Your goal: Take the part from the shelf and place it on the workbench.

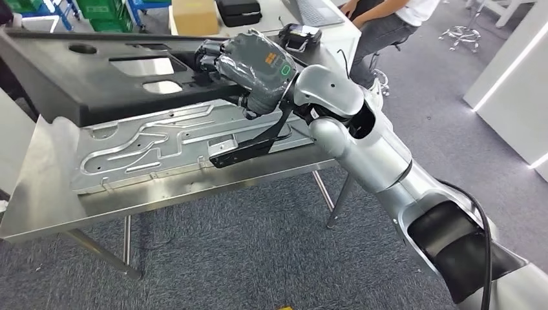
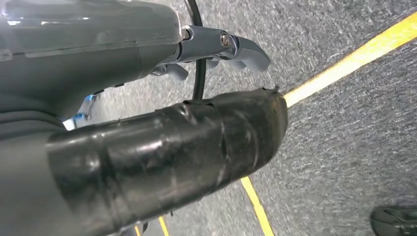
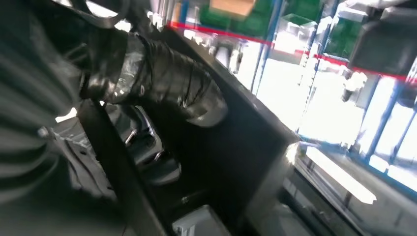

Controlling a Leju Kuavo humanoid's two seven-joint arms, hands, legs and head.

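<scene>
Status: right hand [image 1: 249, 68] has the black panel part [image 1: 77, 77] in its grip, fingers [image 1: 210, 58] curled over the near edge by a cutout, center-top of head view; right wrist cam shows the thumb [image 3: 167, 81] clamped on the dark panel edge. Part spans upper left of frame, held above the steel table [image 1: 45, 200], tilted, far end higher; can't tell if any edge is touching down yet. So pick looks done, carry basically done; left = lower it flat + release. In the way: stamped metal sheet [image 1: 161, 145] w/ pressed grooves already lies on the table right under the part, so the part would prob land on that, not bare steel. Left hand [image 2: 147, 147] hangs over grey carpet w/ a yellow line [image 2: 344, 61]; holds nothing visible, fingers spread open. Seated person [image 1: 388, 26] top right, cardboard box [image 1: 194, 16] + black case [image 1: 238, 11] top center, well apart from the drop zone.
</scene>
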